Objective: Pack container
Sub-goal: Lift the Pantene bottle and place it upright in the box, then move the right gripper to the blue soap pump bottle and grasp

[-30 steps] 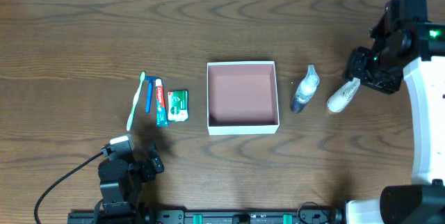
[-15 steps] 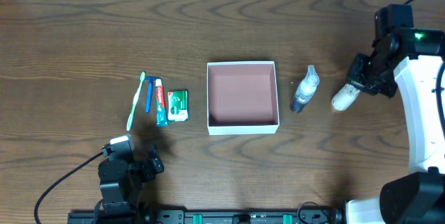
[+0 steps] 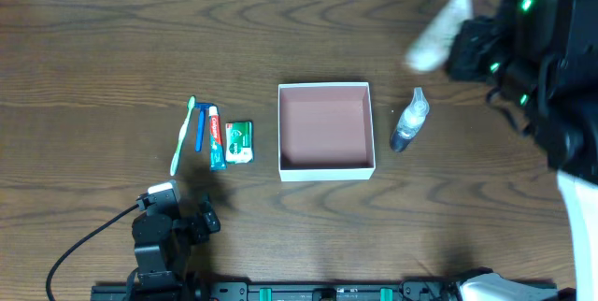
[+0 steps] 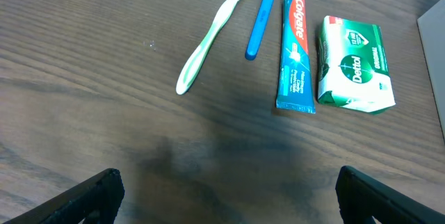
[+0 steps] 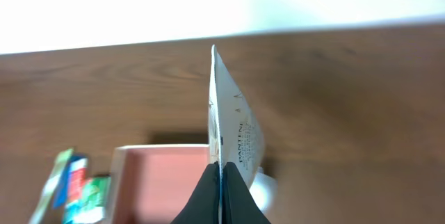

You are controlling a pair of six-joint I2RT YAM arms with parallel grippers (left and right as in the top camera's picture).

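The container (image 3: 325, 171), a shallow white box with a pink inside, sits open at mid-table and holds nothing; its left wall shows in the right wrist view (image 5: 119, 182). My right gripper (image 5: 221, 182) is shut on the flat end of a white Pantene tube (image 5: 233, 123), held high in the air. From overhead the tube (image 3: 435, 29) appears blurred, to the right of the box and farther back. My left gripper (image 4: 224, 196) hangs open over bare wood, near the toothbrush (image 4: 208, 36), blue razor (image 4: 261, 15), toothpaste (image 4: 295, 50) and green soap packet (image 4: 354, 64).
A small clear bottle (image 3: 409, 121) lies just right of the box. The toothbrush (image 3: 182, 137), razor (image 3: 199, 128), toothpaste (image 3: 216, 138) and soap packet (image 3: 239, 141) lie in a row left of it. The left arm (image 3: 163, 236) is at the front left edge.
The right gripper closed on the white tube, lifted it off the table and carried it up and toward the back. The left arm stayed still.
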